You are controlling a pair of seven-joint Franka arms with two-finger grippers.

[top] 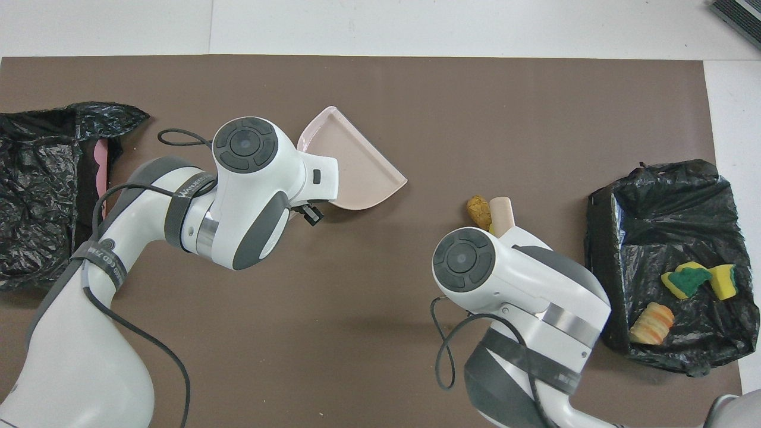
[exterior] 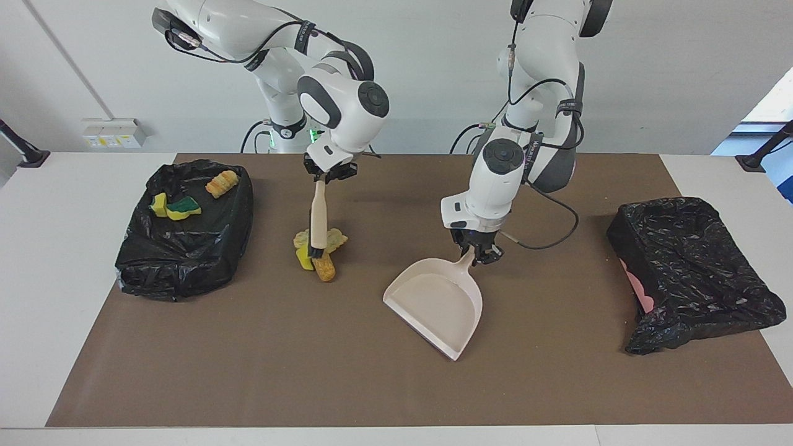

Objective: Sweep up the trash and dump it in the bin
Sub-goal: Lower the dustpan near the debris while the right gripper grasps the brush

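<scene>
The trash is a small pile of yellow, beige and orange-brown foam chunks on the brown mat. My right gripper is shut on a beige brush. The brush hangs upright with its dark bristles just above the pile. My left gripper is shut on the handle of the pale pink dustpan. The pan lies toward the left arm's end from the pile, its open lip turned partly toward it. In the overhead view the right arm hides most of the pile, leaving one orange-brown chunk, the brush and the dustpan showing.
A black-bagged bin sits at the right arm's end of the mat, with yellow-green and orange sponge pieces in it. The same bin shows in the overhead view. A second black bag with something pink inside lies at the left arm's end.
</scene>
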